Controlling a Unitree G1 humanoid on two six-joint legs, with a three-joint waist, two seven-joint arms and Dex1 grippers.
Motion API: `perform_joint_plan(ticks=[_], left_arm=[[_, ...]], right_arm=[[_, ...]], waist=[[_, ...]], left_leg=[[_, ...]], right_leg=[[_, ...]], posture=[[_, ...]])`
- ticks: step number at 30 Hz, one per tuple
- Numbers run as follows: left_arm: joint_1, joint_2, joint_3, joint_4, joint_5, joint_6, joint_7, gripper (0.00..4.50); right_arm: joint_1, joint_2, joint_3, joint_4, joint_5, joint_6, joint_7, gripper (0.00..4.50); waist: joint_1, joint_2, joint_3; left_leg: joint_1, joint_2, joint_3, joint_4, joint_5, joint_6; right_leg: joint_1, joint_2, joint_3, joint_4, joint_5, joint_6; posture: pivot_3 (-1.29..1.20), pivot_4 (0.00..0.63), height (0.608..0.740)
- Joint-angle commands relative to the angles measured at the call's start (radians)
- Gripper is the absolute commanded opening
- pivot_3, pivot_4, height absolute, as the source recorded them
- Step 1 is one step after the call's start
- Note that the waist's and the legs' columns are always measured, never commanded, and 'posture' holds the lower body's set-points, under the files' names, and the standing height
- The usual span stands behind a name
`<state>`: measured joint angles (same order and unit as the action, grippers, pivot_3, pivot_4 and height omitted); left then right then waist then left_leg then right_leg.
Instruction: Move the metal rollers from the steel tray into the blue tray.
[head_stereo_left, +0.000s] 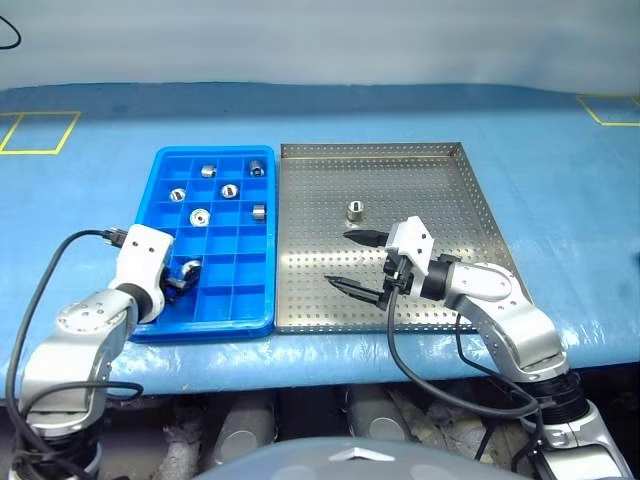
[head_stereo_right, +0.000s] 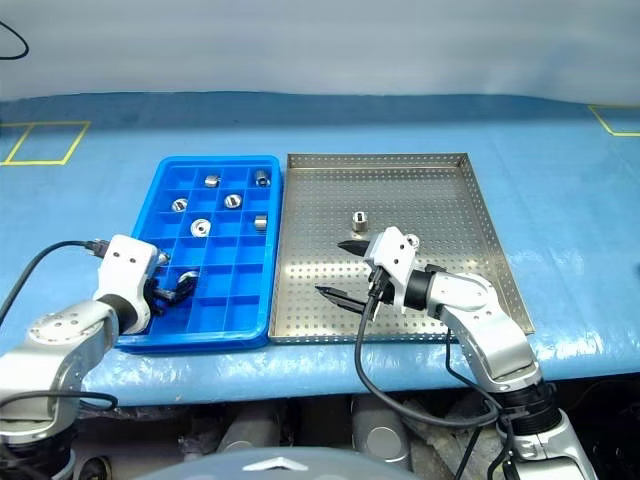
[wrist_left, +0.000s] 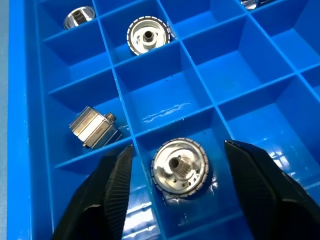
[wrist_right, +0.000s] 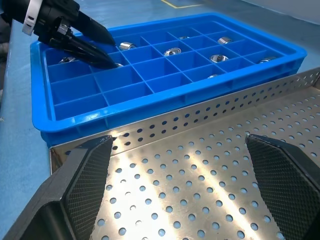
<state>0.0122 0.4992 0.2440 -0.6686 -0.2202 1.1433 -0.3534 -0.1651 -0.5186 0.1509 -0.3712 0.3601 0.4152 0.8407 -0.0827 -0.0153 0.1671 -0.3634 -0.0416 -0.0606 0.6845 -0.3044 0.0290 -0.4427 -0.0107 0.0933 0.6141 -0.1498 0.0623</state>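
Observation:
The blue tray (head_stereo_left: 150, 215) lies left of the steel tray (head_stereo_left: 470, 200), the two side by side. Several metal rollers rest in the blue tray's compartments, among them one (head_stereo_left: 200, 216) near its middle. A single roller (head_stereo_left: 354, 211) stands on the steel tray's perforated floor. My left gripper (head_stereo_left: 180, 283) reaches into a near compartment of the blue tray, open, its fingers on either side of a roller (wrist_left: 180, 167) lying there and apart from it. My right gripper (head_stereo_left: 337, 258) hovers open over the steel tray's near middle, short of the lone roller, nothing between its fingers.
Both trays sit on a blue-covered table (head_stereo_left: 560, 180) whose front edge runs just below them. Yellow tape squares (head_stereo_left: 40, 130) mark the far left and far right corners. A black cable (head_stereo_left: 60, 250) loops from the left wrist.

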Motion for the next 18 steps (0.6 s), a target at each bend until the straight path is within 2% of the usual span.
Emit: perform_joint_plan(ticks=[1, 4, 8, 12, 18], left_arm=[[-0.027, -0.06, 0.039, -0.071, -0.095, -0.116, -0.052, 3.66], [-0.026, -0.08, 0.046, -0.112, -0.159, -0.206, -0.101, 3.66], [-0.008, -0.028, -0.034, -0.136, -0.153, -0.292, -0.144, 3.66], [-0.002, 0.018, -0.122, -0.111, -0.124, -0.331, -0.148, 3.66], [0.006, 0.019, -0.171, -0.118, -0.128, -0.35, -0.13, 3.66]], right_arm=[[-0.006, 0.015, -0.015, -0.033, -0.005, -0.036, -0.026, 4.5], [-0.049, 0.072, -0.041, 0.032, -0.048, -0.033, -0.14, 4.5], [-0.158, 0.154, -0.071, 0.195, -0.103, 0.007, -0.291, 4.5], [-0.274, 0.218, -0.053, 0.381, -0.145, -0.017, -0.336, 4.5], [-0.414, 0.303, -0.018, 0.657, -0.203, -0.077, -0.339, 4.5]], waist=[[0.003, -0.001, -0.001], [-0.001, -0.001, -0.001], [-0.009, -0.001, -0.001], [-0.018, -0.001, -0.001], [-0.038, -0.001, -0.001]], left_leg=[[0.0, 0.0, 0.0, 0.0, 0.0, 0.0], [0.0, 0.0, 0.0, 0.0, 0.0, 0.0], [0.0, 0.001, 0.001, 0.0, 0.001, -0.002], [0.001, 0.001, 0.002, 0.0, 0.003, -0.002], [0.001, 0.001, 0.002, -0.001, 0.003, 0.0]], right_leg=[[0.0, -0.001, 0.0, 0.0, 0.0, 0.0], [0.0, -0.001, 0.0, 0.0, 0.0, 0.0], [-0.001, 0.0, 0.001, 0.0, 0.003, -0.004], [0.0, 0.006, 0.001, 0.001, 0.003, -0.004], [0.0, 0.006, 0.002, 0.0, 0.004, -0.003]], posture=[[-0.12, 0.15, 0.74], [-0.12, 0.15, 0.74], [-0.12, 0.15, 0.74], [-0.13, 0.15, 0.74], [-0.09, 0.15, 0.74]])
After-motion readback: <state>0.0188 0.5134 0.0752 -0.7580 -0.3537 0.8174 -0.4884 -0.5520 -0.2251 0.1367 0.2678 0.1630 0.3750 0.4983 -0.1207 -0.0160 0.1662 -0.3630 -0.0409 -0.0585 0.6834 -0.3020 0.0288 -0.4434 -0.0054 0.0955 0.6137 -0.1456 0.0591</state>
